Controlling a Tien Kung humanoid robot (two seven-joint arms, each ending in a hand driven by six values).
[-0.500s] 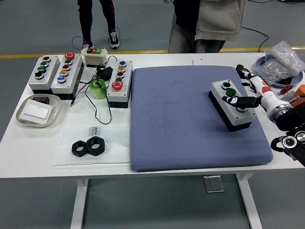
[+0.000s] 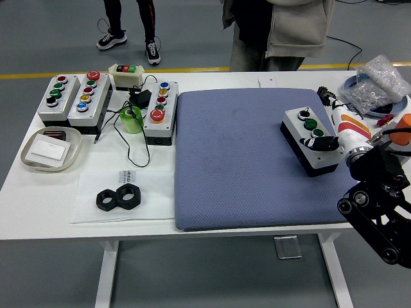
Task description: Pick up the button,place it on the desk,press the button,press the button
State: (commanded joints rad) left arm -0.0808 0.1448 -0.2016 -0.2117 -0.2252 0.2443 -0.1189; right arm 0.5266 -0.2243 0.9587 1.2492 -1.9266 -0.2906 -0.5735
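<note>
A small button box (image 2: 310, 140) with a white top and black sides lies at the right of the blue mat (image 2: 244, 167). It carries a green button (image 2: 311, 123) in the middle, another toward the near end and a black switch at the far end. My right hand (image 2: 319, 143) comes in from the right, and its black fingertips (image 2: 312, 142) rest on the box's near end over the nearest button. The fingers hold nothing. The right forearm and elbow fill the lower right corner. My left arm is out of the picture.
Grey button boxes (image 2: 59, 97) (image 2: 88, 96) (image 2: 160, 110) stand at the far left with a green roll (image 2: 131, 119) and cables. A tray (image 2: 51, 149) and two black nuts (image 2: 119, 197) lie near the left. A parts bag (image 2: 379, 83) is far right. A person (image 2: 289, 32) stands behind.
My right hand has slid a little nearer and lower onto the box's near end. The elbow has swung forward into the lower right corner. The box has not moved.
</note>
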